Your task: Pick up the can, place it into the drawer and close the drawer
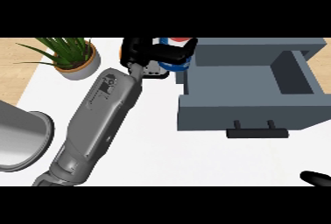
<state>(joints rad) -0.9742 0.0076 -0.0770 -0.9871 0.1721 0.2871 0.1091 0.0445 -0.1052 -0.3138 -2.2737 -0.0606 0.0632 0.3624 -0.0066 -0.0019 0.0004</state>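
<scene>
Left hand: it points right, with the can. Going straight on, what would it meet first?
Likely the drawer, its left wall beside the can that the left hand holds; heights are unclear, so it might clear the rim.

No legible text, number or brand anywhere; only red, white and blue bands on the can (176,43)

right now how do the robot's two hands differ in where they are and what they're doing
The left hand is stretched far up the counter, beside the open drawer, while the right hand only peeks in at the lower right corner. The left hand is curled round the can; the right hand holds nothing that shows. The left forearm is in full view; the right's is out of sight. Both hands are black.
</scene>
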